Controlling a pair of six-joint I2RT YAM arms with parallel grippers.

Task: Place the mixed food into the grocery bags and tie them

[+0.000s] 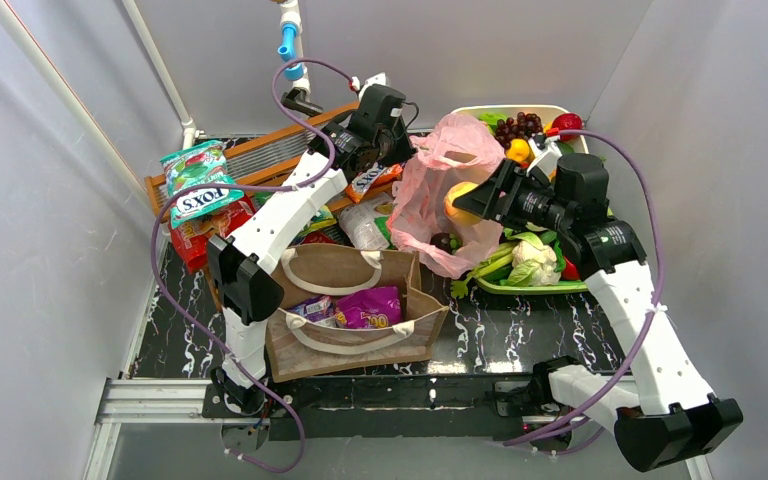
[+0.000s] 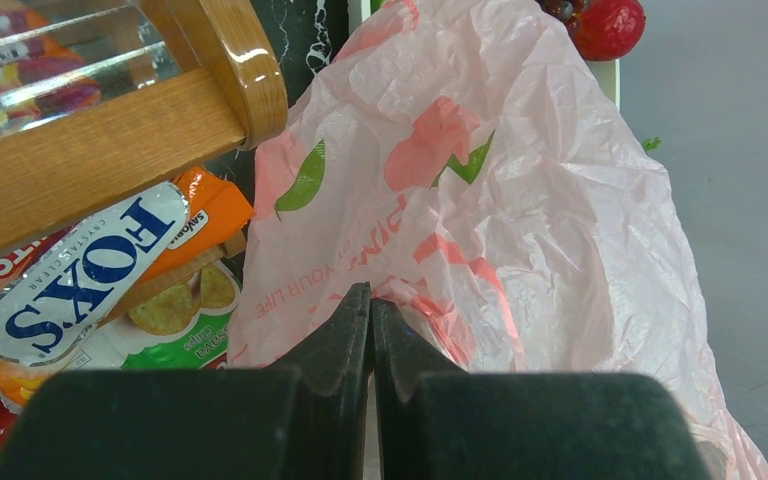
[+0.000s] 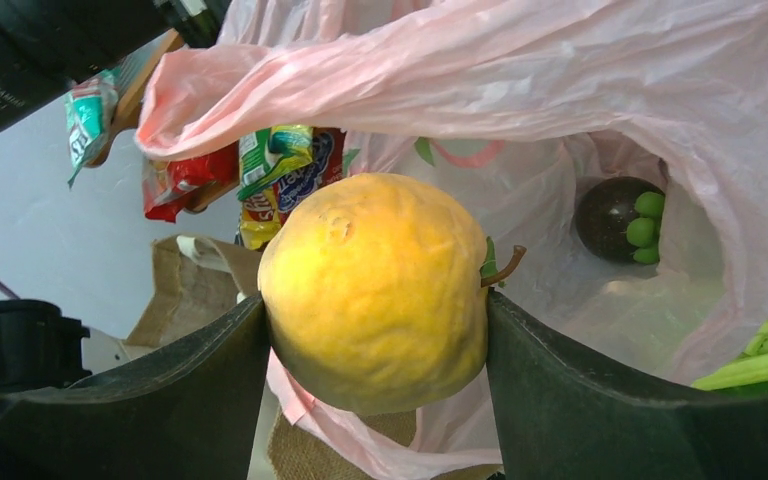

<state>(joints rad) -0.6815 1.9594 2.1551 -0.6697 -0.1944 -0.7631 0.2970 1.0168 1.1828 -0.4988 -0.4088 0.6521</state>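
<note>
Right gripper (image 3: 375,330): jaws set wide and clamped on either side of a yellow-orange toy fruit (image 3: 360,260), short brown stem pointing to the right in the wrist view, the fruit held at the open mouth of the pink bag (image 3: 520,70), just outside it. Left gripper (image 2: 371,295): fingers pressed together, pinching a fold of the same pink bag at the tips, thin film with red fruit prints and green leaves bulging away beyond them, upper rim drawn up and toward this arm. Inside the bag, low at the far wall: a dark round toy fruit (image 3: 610,215) with small green beads touching its side. Beside the left fingers, under the corner of the wooden rack (image 2: 160,110): an orange packet with a white Fox's label (image 2: 90,275), lying over a green chip packet (image 2: 175,325). On the rack's left end, seen from above: a teal Fox's packet (image 1: 200,190), with a red packet (image 1: 192,245) just below it. Near the arm bases, left of centre: brown tote (image 1: 350,350), upright and open, white loop handles lying over its rim, a purple packet (image 1: 370,307) inside. Right of the pink bag, under the right arm: green tray (image 1: 530,288) with a cauliflower (image 1: 535,252) and green stalks. Behind it, against the back wall: white tray (image 1: 563,108) with dark grapes (image 1: 518,126) and a red fruit (image 1: 566,122). All set on a black marbled table (image 1: 520,335)
</note>
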